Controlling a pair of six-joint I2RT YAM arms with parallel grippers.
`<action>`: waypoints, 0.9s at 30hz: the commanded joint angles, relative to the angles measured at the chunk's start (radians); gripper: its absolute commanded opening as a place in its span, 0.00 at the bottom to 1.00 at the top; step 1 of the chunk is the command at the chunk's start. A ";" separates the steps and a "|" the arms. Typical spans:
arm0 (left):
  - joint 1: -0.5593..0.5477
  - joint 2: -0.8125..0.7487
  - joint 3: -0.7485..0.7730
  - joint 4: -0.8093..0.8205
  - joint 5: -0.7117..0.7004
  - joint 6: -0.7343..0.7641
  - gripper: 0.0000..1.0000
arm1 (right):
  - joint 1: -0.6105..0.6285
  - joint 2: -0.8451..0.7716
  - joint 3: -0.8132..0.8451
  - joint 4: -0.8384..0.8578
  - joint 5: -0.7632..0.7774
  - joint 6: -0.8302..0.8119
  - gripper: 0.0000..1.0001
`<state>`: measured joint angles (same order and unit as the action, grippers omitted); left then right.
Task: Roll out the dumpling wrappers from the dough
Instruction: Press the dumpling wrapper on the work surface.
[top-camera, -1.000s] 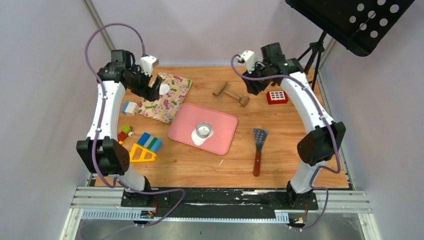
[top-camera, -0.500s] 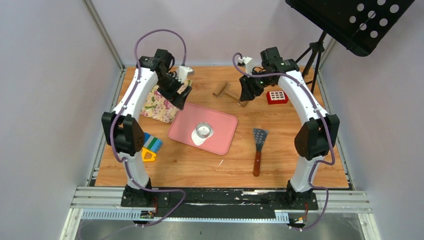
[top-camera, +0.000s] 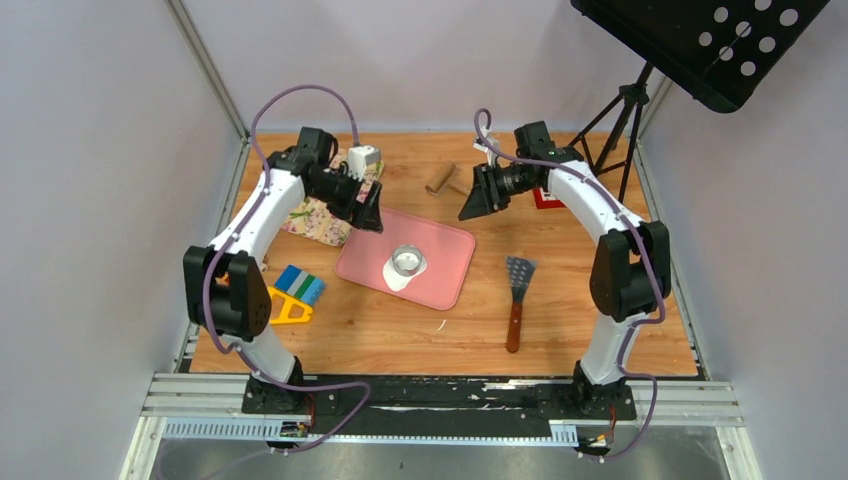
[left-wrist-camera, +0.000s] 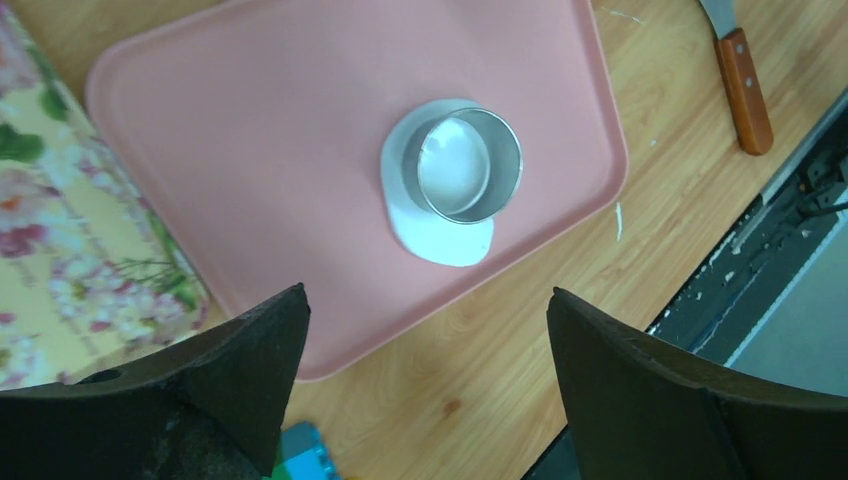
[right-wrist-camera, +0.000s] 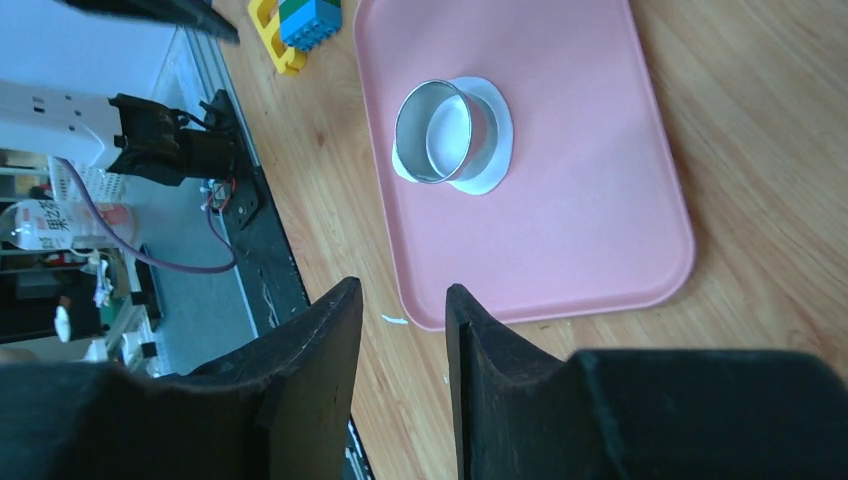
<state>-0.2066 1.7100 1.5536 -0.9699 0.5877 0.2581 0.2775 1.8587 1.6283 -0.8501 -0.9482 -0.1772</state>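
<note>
Lying on the pink tray (top-camera: 450, 262), the dough (top-camera: 398, 280) was seen as a flattened oval sheet with the metal ring cutter (top-camera: 407, 260) stood on it. From above, its long axis ran roughly from the far side toward the arm bases. The uncovered end pointed toward the bases, away from both grippers. The sheet was found between the two grippers, below and ahead of each, touched by neither.

White dough inside the ring was shown plainly in both wrist views (whether it had been cut free could not be told). The ring's upright wall was shown best in the right wrist view. A rolling pin (top-camera: 440, 180) just behind the right gripper (right-wrist-camera: 400, 290) was visible only from above.

The left gripper (left-wrist-camera: 425, 300) was held over the tray's corner beside the floral cloth (top-camera: 318, 218), its jaws spread wide and empty. The right gripper's jaws were set a narrow gap apart, with nothing between them. Both arms were arched outward at the elbow, with the wrists turned inward and tilted down at the tray.
</note>
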 joint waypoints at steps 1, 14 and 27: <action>-0.020 -0.105 -0.187 0.260 0.118 -0.041 0.92 | 0.043 -0.027 -0.027 0.278 -0.096 0.154 0.36; -0.025 -0.047 -0.289 0.324 0.280 0.084 0.67 | 0.136 0.086 -0.226 0.941 -0.135 0.587 0.24; -0.026 0.023 -0.379 0.465 0.464 0.050 0.24 | 0.170 0.189 -0.280 0.971 -0.180 0.613 0.14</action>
<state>-0.2314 1.7454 1.2018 -0.5602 0.9569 0.2970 0.4408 2.0556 1.3624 0.0528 -1.0870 0.4217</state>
